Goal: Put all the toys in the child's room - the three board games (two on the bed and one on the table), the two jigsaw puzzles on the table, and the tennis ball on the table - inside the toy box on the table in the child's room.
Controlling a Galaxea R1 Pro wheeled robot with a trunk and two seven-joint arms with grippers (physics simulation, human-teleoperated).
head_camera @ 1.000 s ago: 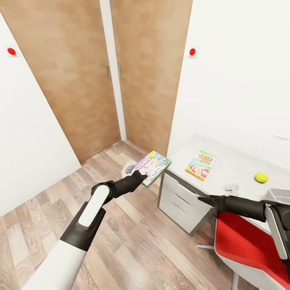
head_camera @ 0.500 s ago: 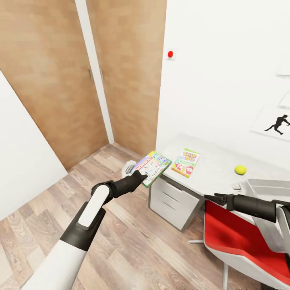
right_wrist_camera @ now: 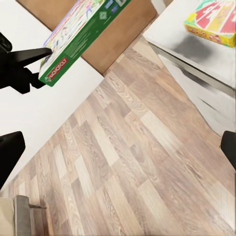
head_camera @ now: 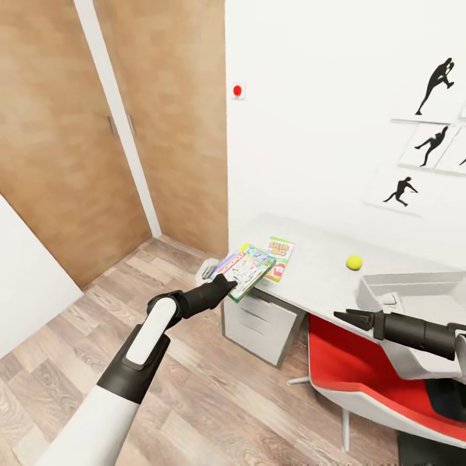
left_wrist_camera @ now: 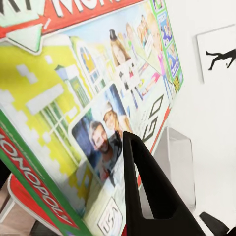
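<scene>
The left gripper pinches one green-edged Monopoly board game box above the grey table's corner. On the table lie one colourful Skip-Bo board game box and one yellow tennis ball, beside one grey toy box. The right gripper hovers with jaws spread and empty.

The Monopoly box covers the Skip-Bo box's near corner; the toy box runs past the picture's right edge.
</scene>
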